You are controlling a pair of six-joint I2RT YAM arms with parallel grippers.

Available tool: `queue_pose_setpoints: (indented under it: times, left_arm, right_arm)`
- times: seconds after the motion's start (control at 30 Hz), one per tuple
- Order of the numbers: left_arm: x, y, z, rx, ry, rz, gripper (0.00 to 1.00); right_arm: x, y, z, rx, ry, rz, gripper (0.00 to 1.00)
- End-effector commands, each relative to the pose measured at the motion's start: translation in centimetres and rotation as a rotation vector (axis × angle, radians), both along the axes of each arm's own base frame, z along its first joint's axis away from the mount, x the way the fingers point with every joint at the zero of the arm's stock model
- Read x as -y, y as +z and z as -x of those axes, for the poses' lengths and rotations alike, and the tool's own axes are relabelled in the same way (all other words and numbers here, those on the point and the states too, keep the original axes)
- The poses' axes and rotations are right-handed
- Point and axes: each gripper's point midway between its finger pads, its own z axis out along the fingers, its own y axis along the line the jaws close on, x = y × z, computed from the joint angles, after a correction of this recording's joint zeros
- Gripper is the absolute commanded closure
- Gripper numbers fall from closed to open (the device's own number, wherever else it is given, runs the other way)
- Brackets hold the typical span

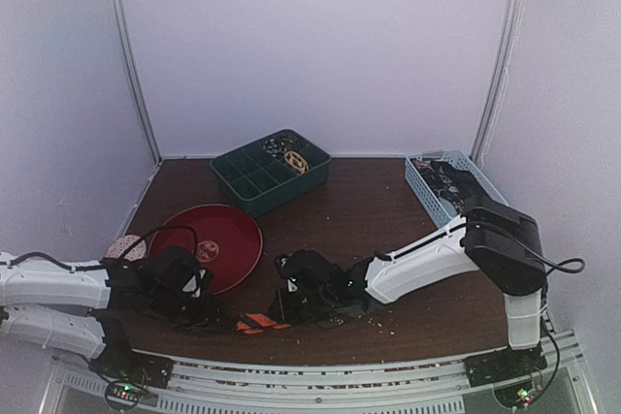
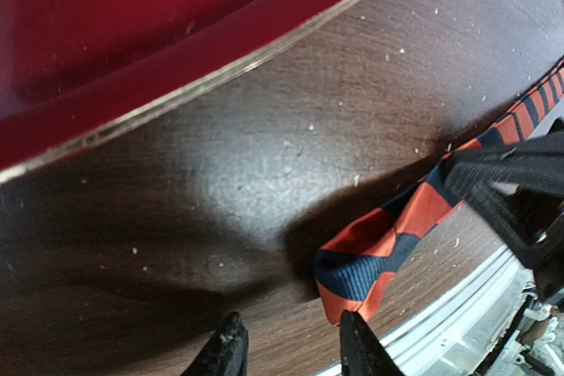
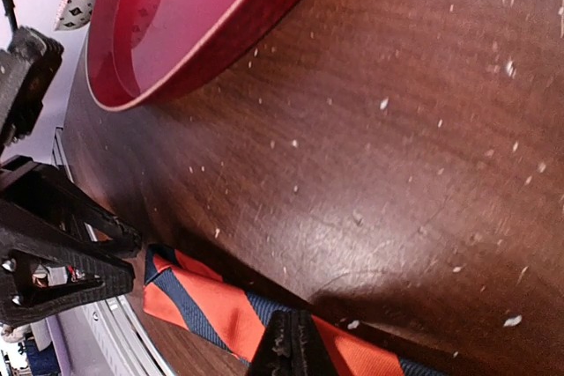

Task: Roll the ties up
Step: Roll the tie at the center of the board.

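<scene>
The striped tie [image 1: 260,322] lies on the surface [image 2: 264,156] near its front edge, between the two arms, with its long axis running left to right. Its free end rests just beside the left end effector [image 2: 291,354], on that arm's right. This is the nearer arm to that end. Its fingers stand narrowly apart and hold nothing. The right end effector [image 3: 293,328] looks closed on the tie partway along the band.
</scene>
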Motion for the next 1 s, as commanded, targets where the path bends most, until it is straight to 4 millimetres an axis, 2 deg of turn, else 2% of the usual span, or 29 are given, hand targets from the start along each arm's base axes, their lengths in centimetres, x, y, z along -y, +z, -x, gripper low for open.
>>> queue_pose_setpoints:
  times: [0.0, 0.27, 0.53, 0.73, 0.83, 0.97]
  left_arm:
    - [1.1, 0.8, -0.5, -0.005, 0.043, 0.078, 0.64]
    - [1.6, 0.9, -0.3, -0.036, 0.074, 0.133, 0.65]
    - [1.4, 0.1, 0.7, -0.104, 0.116, 0.173, 0.65]
    - [2.1, 0.1, 0.3, -0.110, 0.128, 0.196, 0.69]
    - [2.4, 0.0, 0.2, -0.116, 0.123, 0.195, 0.74]
    - [2.1, -0.5, 0.2, -0.115, 0.111, 0.155, 0.94]
  right_arm:
    - [-0.2, -1.1, 1.6, -0.040, 0.019, 0.030, 0.98]
    - [-0.1, -1.0, 1.6, -0.023, 0.013, 0.033, 0.99]
    - [0.2, -0.8, 1.3, -0.008, -0.002, 0.032, 1.00]
    - [0.5, -0.3, 1.1, 0.006, -0.017, 0.017, 1.00]
    - [0.5, -0.1, 1.2, 0.006, -0.016, 0.013, 1.00]
    - [0.7, 1.0, 1.0, 0.027, -0.018, 0.007, 1.00]
